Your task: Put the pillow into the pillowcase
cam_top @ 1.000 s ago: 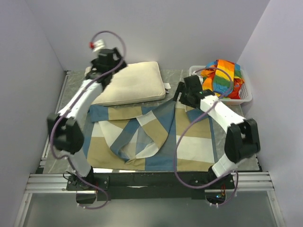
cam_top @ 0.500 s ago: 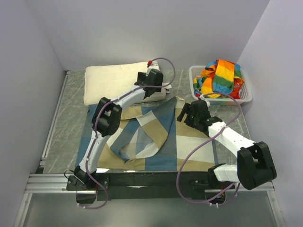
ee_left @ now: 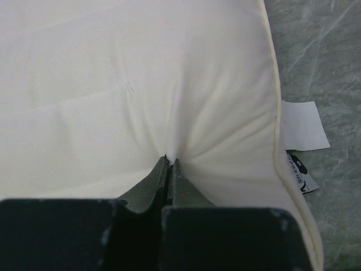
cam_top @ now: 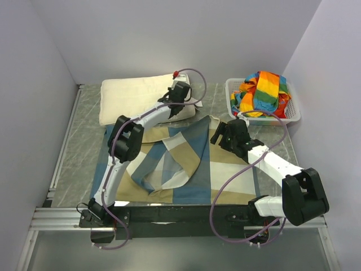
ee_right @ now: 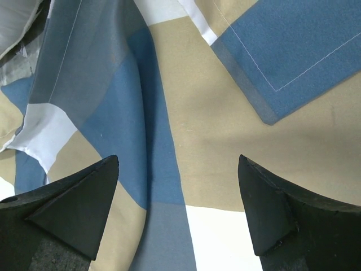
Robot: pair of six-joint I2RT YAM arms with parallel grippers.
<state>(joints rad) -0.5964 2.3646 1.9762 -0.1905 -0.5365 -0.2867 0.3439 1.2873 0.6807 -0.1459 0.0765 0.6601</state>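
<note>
The grey marbled table (cam_top: 79, 147) carries every item. The pillowcase (cam_top: 169, 164), in blue, tan and off-white blocks, lies crumpled and partly folded over itself across the near middle of the table. It appears limp and light, so its open hem would probably need holding apart.

The pillow (cam_top: 132, 96), cream-white and plump, lies flat at the far left, outside the pillowcase and meeting its far edge. It looks soft, light and easily squashed. A stitched edge seam or a corner would likely give a surer hold than loose cover cloth, which may slip.

A white basket (cam_top: 290, 116) at the far right holds a rainbow-striped cloth (cam_top: 262, 90).

The left pincer (ee_left: 169, 161) is clenched on a pucker of pillow fabric near the right end. The right pincer (ee_right: 177, 161) is released, its jaws wide above the pillowcase and gripping nothing.

A blank white tag (ee_left: 302, 127) and a smaller printed tag (ee_left: 299, 172) hang from the pillow seam; the print cannot be read.
</note>
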